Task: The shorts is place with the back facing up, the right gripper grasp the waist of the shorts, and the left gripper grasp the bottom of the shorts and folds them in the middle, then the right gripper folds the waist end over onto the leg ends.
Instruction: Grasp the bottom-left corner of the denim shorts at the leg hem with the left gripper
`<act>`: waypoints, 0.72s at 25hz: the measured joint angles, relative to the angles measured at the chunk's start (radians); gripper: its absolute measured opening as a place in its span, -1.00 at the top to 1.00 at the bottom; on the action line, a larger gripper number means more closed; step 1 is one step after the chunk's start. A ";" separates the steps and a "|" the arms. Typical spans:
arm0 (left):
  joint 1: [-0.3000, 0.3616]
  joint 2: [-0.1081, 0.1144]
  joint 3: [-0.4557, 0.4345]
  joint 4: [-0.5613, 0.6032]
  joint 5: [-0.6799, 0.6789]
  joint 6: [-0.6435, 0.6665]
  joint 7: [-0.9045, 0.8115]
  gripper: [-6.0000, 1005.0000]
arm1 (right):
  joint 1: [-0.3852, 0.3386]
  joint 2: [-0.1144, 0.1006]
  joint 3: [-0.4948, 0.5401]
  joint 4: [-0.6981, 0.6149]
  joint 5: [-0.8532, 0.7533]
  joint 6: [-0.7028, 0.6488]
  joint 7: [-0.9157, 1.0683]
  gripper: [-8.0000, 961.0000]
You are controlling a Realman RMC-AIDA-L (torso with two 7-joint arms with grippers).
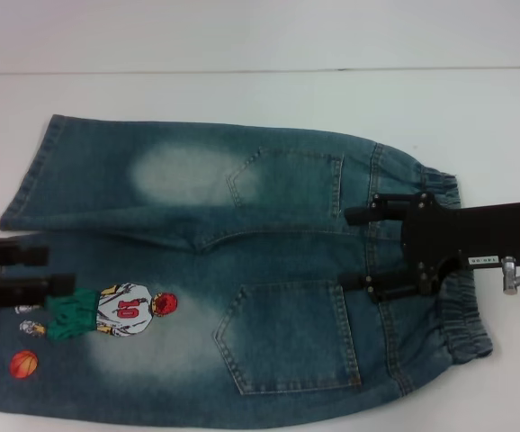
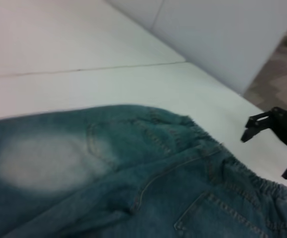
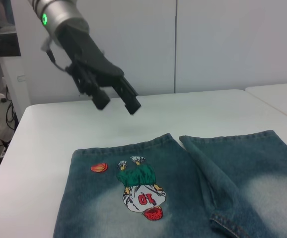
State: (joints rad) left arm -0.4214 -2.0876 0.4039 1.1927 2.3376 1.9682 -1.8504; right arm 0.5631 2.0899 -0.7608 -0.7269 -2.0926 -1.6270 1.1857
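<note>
The shorts lay flat and spread out on the white counter, back side up, made of blue denim with pale faded patches and two stitched, pointed back pockets. The waist was a gathered, ruffled elastic band at the robot's right, and the flat hemmed leg ends lay at its left. One leg carried a cartoon basketball player in a white jersey and green shorts, with a small orange ball printed near the hem. The right hand, a black two-finger claw with a small white label on its body, sat over the waist with its fingers spread wide, one above the other across the band; whether they touched the cloth could not be told. The left hand, also black, was at the leg ends near the player's feet, its fingers apart. The right wrist view showed what the head view did not: the left hand hung clear above the counter beyond the hems, open and holding nothing, a green light on its grey wrist. The left wrist view showed the far pocket, the ruffled waist and the right hand's fingers spread beside it.
</note>
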 joint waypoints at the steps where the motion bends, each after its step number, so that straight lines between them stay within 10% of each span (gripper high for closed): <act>1: -0.003 0.004 0.006 0.020 0.010 0.008 -0.039 -0.57 | 0.000 -0.001 0.000 0.000 0.000 0.000 -0.001 -0.84; 8: -0.074 0.059 0.059 0.072 0.200 0.071 -0.281 -0.57 | -0.001 0.000 0.000 -0.015 -0.001 0.001 -0.006 -0.84; 18: -0.117 0.055 0.120 0.052 0.408 0.027 -0.366 -0.56 | 0.013 0.000 0.000 -0.027 -0.006 0.000 -0.006 -0.84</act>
State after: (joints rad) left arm -0.5383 -2.0322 0.5238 1.2446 2.7453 1.9950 -2.2167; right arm 0.5763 2.0896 -0.7608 -0.7539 -2.0984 -1.6275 1.1794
